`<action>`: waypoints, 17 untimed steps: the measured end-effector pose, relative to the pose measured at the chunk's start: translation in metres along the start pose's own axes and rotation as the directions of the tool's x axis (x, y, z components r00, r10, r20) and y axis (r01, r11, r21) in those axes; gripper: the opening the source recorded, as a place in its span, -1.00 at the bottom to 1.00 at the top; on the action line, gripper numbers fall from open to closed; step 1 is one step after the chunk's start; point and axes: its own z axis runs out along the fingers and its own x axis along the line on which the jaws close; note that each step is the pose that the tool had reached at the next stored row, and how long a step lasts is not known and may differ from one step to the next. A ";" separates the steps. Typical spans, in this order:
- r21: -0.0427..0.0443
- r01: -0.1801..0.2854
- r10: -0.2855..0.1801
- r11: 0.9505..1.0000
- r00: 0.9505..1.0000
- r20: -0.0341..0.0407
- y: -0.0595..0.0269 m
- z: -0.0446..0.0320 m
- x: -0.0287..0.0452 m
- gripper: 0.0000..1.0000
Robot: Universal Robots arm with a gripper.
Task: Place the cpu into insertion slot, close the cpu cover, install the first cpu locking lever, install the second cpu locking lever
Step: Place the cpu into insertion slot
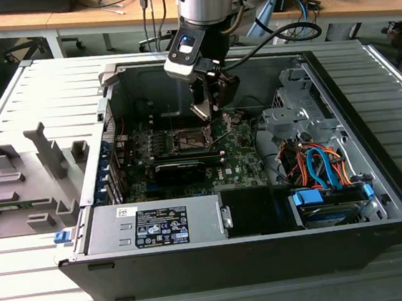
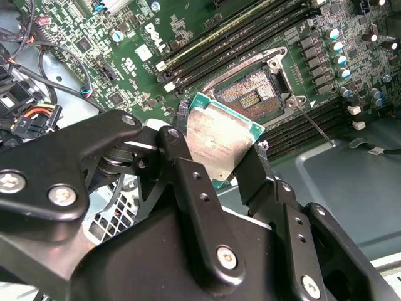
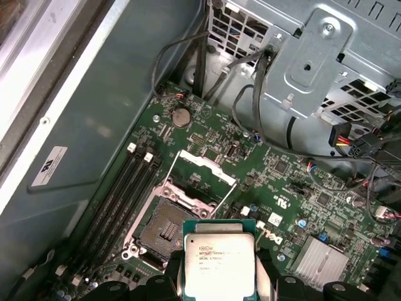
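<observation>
My gripper (image 1: pixel 206 111) hangs inside the open computer case (image 1: pixel 378 196), shut on the cpu (image 1: pixel 202 109). In both wrist views the cpu (image 2: pixel 219 141) (image 3: pixel 219 263) is a silver-topped square chip with a green edge, pinched by two sides between the black fingers (image 2: pixel 182 163). It hovers above the motherboard, just beside the insertion slot (image 2: pixel 254 94) (image 3: pixel 164 231), whose dark pin field lies bare. The cpu cover (image 3: pixel 199 164) (image 2: pixel 247 59) stands tilted up, hinged open at the slot's right side. A thin wire locking lever (image 2: pixel 313 125) sticks out from the slot, raised off the board.
A black graphics card (image 1: pixel 178 169) lies just in front of the slot. Memory slots (image 2: pixel 238 31) run alongside it. A metal drive cage (image 1: pixel 290 112) with orange and blue cables (image 1: pixel 317 163) is on the exterior view's right. A power supply (image 1: pixel 155 223) sits in front. Grey fixtures (image 1: pixel 24 176) stand outside the case.
</observation>
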 end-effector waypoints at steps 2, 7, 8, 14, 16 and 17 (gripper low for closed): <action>0.000 -0.005 0.005 1.000 1.000 0.001 0.0000 0.0000 0.0000 0.08; 0.001 -0.016 0.016 1.000 1.000 0.002 0.0000 0.0000 0.0000 0.08; 0.002 -0.018 0.018 1.000 1.000 0.002 0.0000 0.0000 0.0000 0.08; 0.003 -0.032 0.032 0.999 0.999 0.004 0.0000 0.0000 0.0000 0.08; 0.003 -0.036 0.036 0.999 0.999 0.004 0.0000 0.0000 0.0000 0.08; 0.003 -0.038 0.038 0.999 0.999 0.004 0.0000 0.0000 0.0000 0.08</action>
